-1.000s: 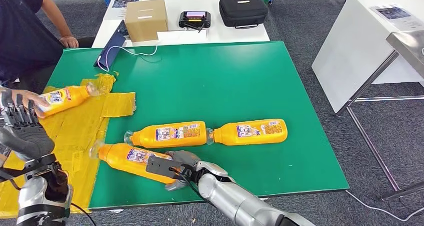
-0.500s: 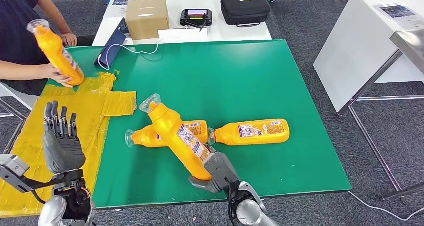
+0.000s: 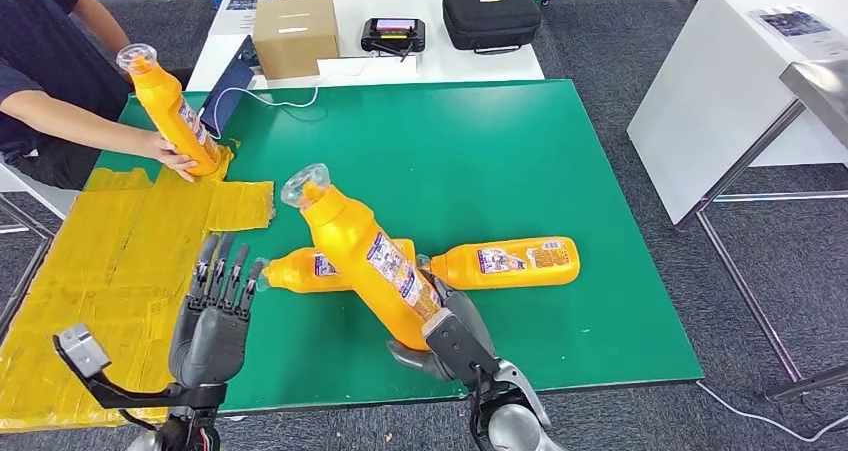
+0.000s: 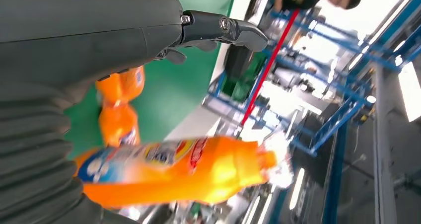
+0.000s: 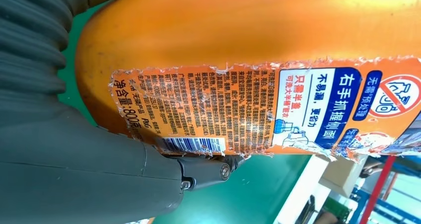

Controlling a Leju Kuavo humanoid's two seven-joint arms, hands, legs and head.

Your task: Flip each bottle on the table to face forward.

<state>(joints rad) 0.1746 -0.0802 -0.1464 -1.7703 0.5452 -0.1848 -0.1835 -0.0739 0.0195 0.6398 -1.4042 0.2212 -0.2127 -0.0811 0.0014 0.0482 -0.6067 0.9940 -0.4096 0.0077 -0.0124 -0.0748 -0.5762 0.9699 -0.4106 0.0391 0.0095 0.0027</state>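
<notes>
Near the table's [image 3: 600, 151] front edge, the right hand [image 3: 450, 336] is grasping a bottle [image 3: 365, 256], tilted, cap toward the far-left corner; the left hand [image 3: 212, 316] is hovering released.

The orange bottle [image 3: 365, 256] gripped by the right hand [image 3: 448, 339], lying flat on the green mat [image 3: 520, 161] a second ago, has been tilted up further, its clear cap now raised above the two lying bottles. The left hand [image 3: 213, 316], fingers spread, has been moved inward, high above the mat. The person's bottle [image 3: 172, 111] has been lifted from lying to nearly upright on the yellow sheet [image 3: 120, 261].
</notes>
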